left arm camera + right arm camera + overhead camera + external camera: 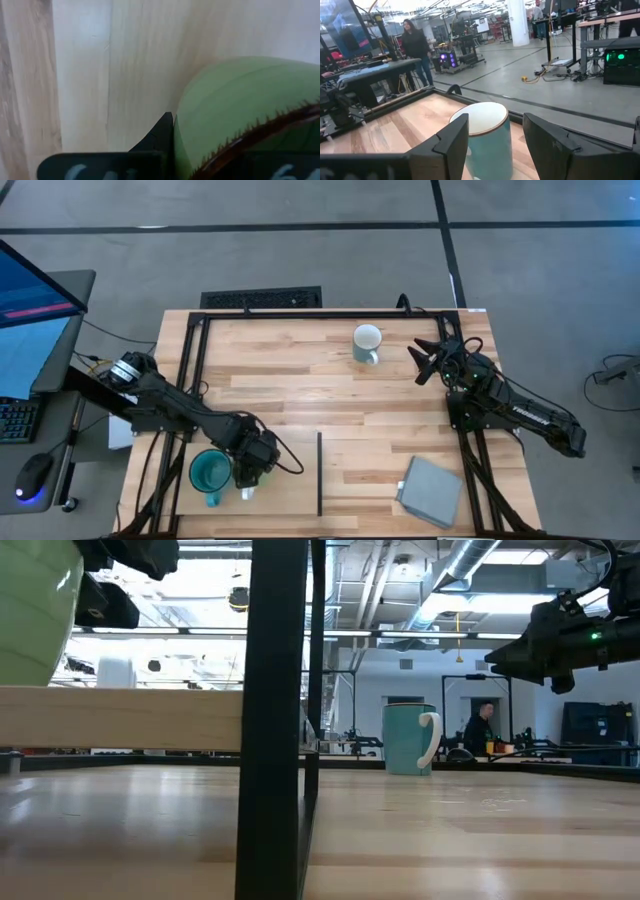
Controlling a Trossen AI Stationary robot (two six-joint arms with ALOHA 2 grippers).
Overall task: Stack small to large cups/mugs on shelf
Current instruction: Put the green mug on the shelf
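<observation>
Left end effector point(250, 468): down over the shelf, clamped shut on the green mug point(240, 110); one dark finger point(155, 140) tight against the mug's wall, just under the dark rim.
Green mug: hidden beneath the left arm from above; seen from worktop height point(30, 620) right at the shelf's top face, touching or just clear, cannot tell.
Teal mug point(208, 472): upright on the shelf, mouth up, just beside the left end effector on its outer side.
Shelf point(285, 490): pale panel at the worktop's near left, black strip point(320, 475) along the edge toward the middle; a pale slab from worktop height point(120, 718).
Right end effector point(425, 360): over the far right of the worktop, fingers half open, gripping nothing, aimed at the far mug.
Far mug point(367, 340): upright near the far edge, well apart from the shelf; teal wall, white inside, white handle point(408, 738); framed between the right fingers in the wrist view point(487, 135), apart from both.
Pad point(432, 490): grey-blue square, near right corner, bare.
Worktop point(300, 390): striped butcher block inside a black frame.
</observation>
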